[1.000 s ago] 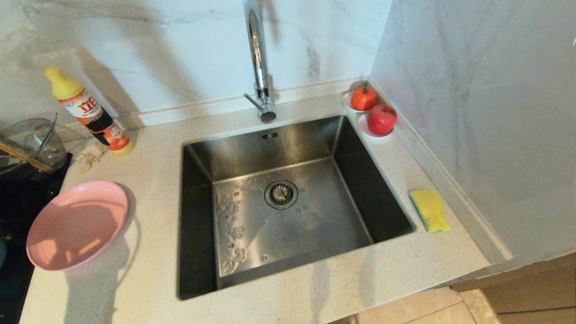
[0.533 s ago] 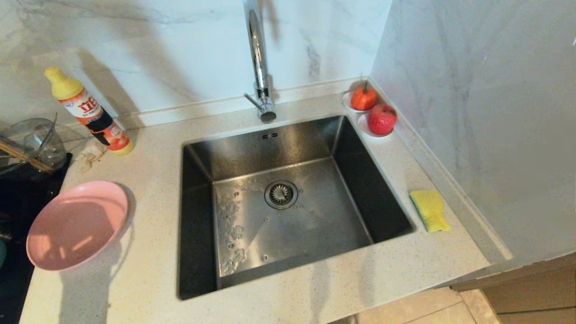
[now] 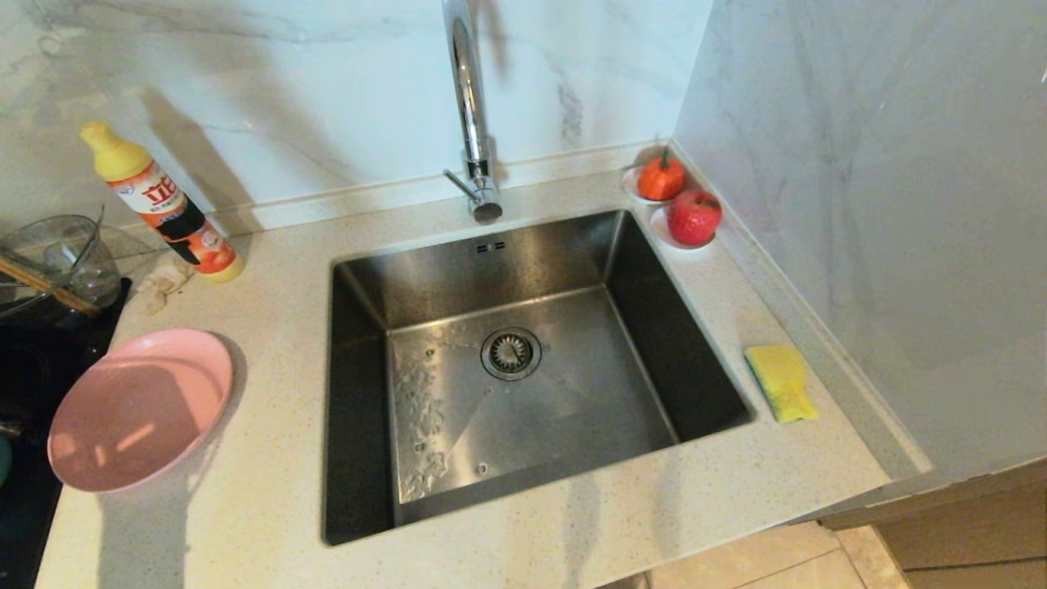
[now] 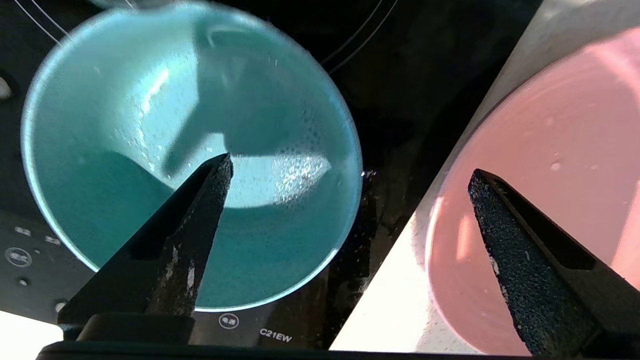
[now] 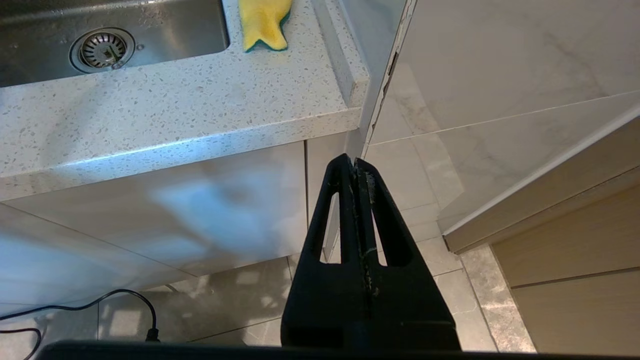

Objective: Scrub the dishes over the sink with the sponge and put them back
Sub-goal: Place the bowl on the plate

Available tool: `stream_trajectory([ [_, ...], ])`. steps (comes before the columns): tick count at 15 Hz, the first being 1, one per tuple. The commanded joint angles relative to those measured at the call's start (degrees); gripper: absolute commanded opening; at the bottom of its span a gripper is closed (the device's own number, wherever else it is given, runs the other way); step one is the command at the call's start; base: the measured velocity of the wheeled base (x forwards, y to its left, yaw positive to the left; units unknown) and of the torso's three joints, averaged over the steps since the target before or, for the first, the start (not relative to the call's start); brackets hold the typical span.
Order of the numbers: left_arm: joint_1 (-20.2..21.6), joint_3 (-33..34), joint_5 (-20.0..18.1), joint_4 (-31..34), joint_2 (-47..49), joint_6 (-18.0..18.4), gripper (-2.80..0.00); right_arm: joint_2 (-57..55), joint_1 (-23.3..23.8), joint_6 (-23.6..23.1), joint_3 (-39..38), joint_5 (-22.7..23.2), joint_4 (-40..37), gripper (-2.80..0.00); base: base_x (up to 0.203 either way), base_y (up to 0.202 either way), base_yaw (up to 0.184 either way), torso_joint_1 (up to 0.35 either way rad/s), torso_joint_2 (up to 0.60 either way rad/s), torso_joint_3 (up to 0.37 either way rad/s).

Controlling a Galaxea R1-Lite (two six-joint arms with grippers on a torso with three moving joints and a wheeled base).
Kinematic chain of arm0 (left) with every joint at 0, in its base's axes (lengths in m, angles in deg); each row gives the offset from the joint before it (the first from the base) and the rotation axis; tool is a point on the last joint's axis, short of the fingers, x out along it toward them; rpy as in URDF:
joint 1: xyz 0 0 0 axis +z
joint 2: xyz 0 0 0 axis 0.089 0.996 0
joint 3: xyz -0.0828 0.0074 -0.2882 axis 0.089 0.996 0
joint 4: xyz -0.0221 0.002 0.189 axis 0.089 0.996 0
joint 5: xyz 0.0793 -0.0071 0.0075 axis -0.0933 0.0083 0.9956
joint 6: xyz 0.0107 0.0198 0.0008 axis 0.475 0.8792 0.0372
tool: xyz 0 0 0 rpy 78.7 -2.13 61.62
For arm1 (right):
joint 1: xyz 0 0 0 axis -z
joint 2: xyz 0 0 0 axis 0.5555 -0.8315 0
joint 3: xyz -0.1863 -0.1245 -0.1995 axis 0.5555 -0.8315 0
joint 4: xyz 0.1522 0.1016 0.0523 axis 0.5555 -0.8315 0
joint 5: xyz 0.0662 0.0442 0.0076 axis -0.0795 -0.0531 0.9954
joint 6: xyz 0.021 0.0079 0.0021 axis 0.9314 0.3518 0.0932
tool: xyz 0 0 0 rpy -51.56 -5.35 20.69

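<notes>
The pink plate (image 3: pixel 139 409) lies on the counter left of the sink (image 3: pixel 572 409). Beside it, the teal bowl (image 4: pixel 125 100) sits empty on the black cooktop (image 4: pixel 400 90). My left gripper (image 4: pixel 351 165) hovers open above both: one finger over the bowl, the other over the pink plate (image 4: pixel 550 125), with nothing between them. It is out of the head view. The yellow sponge (image 3: pixel 781 380) rests on the counter right of the sink. My right gripper (image 5: pixel 352 160) hangs shut and empty above and just past the counter's front edge, with the sponge (image 5: pixel 263 20) far ahead of it.
The faucet (image 3: pixel 470 106) rises behind the sink. A detergent bottle (image 3: pixel 164 204) and a glass bowl (image 3: pixel 49 254) with chopsticks stand at the back left. Two saucers with red fruit (image 3: pixel 679 204) fill the back right corner. A marble wall (image 3: pixel 859 204) runs along the right side.
The shadow over the pink plate and the counter in front of it has slid to the left. The plate, sponge and everything else in the head view stay put.
</notes>
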Motion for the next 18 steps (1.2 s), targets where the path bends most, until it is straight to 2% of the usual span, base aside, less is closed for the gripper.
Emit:
stream_trajectory([
  [1,-0.03,0.07,-0.16,0.24,1.10,0.86,0.00,-0.08,0.00,0.03,0.00,-0.02,0.02,-2.80,0.000,0.000,0.000,0.000,0.00,0.000],
  [11,0.05,0.61,0.10,0.50,2.55,1.66,0.00,-0.08,0.00,0.03,0.00,-0.02,0.02,-2.80,0.000,0.000,0.000,0.000,0.00,0.000],
  [12,0.05,0.70,0.10,0.50,2.73,1.66,-2.80,-0.08,0.00,0.03,0.00,-0.02,0.02,-2.80,0.000,0.000,0.000,0.000,0.00,0.000],
  [18,0.05,0.17,0.10,0.52,3.06,1.57,-2.80,-0.08,0.00,0.03,0.00,-0.02,0.02,-2.80,0.000,0.000,0.000,0.000,0.00,0.000],
])
